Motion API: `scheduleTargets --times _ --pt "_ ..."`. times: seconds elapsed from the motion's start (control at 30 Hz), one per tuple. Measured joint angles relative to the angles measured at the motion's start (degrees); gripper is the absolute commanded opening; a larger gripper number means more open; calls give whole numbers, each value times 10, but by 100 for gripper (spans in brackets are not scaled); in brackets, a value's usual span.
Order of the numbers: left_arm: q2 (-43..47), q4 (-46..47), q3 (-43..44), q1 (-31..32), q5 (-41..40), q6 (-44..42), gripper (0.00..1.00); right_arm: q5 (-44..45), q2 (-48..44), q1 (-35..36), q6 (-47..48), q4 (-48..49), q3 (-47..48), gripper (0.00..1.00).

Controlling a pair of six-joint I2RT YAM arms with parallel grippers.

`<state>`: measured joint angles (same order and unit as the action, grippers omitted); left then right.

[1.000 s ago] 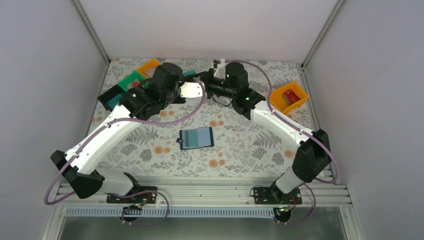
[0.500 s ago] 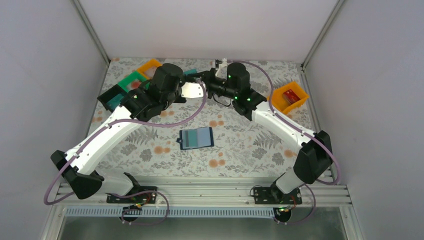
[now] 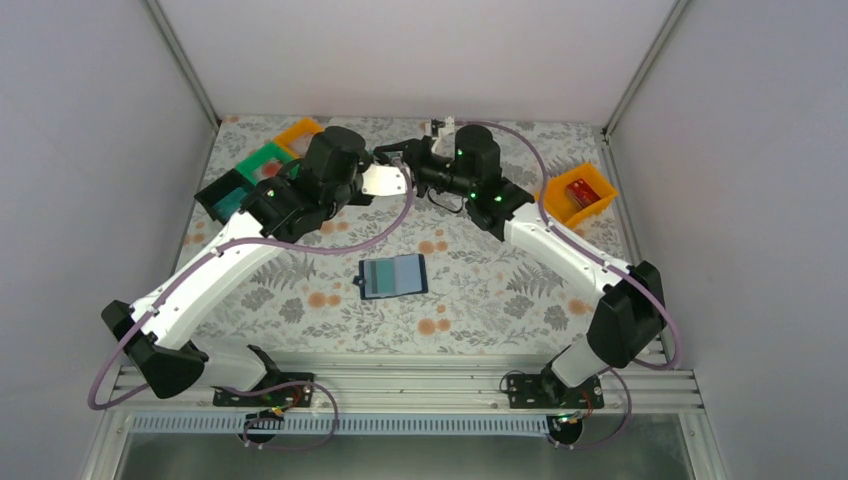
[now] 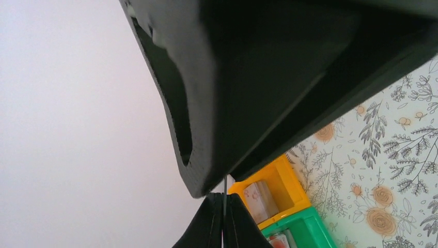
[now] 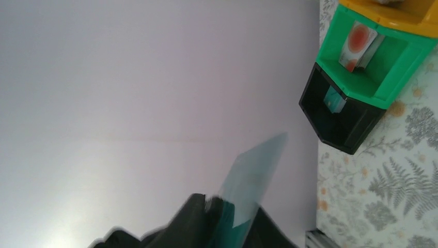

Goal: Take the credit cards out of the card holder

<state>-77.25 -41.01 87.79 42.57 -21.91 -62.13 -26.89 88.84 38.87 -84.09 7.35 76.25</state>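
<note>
The card holder (image 3: 393, 276) lies open on the table's middle, its blue pockets facing up and neither gripper near it. Both grippers meet in the air at the back. My left gripper (image 4: 223, 199) is shut on a thin credit card (image 4: 225, 185), seen edge-on, right under the right arm's black gripper body (image 4: 289, 77). In the right wrist view a teal credit card (image 5: 255, 173) stands between the blurred fingers of my right gripper (image 5: 243, 206), which have opened away from it. From above, the left gripper (image 3: 381, 156) and the right gripper (image 3: 395, 153) touch tip to tip.
At the back left stand an orange bin (image 3: 299, 130), a green bin (image 3: 262, 160) and a black bin (image 3: 222, 192), each with a card inside. Another orange bin (image 3: 577, 197) with a red item sits at the back right.
My left gripper's jaws have closed onto the card that the right gripper is letting go of. Both wrists shifted only slightly. The card holder has not moved.
</note>
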Motion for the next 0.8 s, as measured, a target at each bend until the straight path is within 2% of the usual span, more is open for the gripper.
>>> scheduleTargets --times 0.07,0.1,0.17,0.3,0.43,0.53,0.67,0.8 --pt "0 2 0 -3 0 10 2 -14 0 -2 12 -4 0 70" --pt "-1 0 0 -8 -1 16 2 -21 -1 -3 18 -3 0 83" --pt "0 1 1 -16 14 30 2 -20 -2 -6 33 -10 0 98" --pt "-1 -15 15 -52 76 66 2 2 -5 -17 103 -62 12 99" --pt "1 -38 7 -139 126 93 2 43 -36 -21 194 -124 40 99" --pt "16 -43 -49 -228 161 92 2 92 -98 -23 271 -160 54 99" --pt "37 -42 -147 -384 199 63 2 150 -182 -28 363 -175 52 99" --pt "24 -36 -186 -539 241 20 2 176 -234 -44 454 -174 22 99"
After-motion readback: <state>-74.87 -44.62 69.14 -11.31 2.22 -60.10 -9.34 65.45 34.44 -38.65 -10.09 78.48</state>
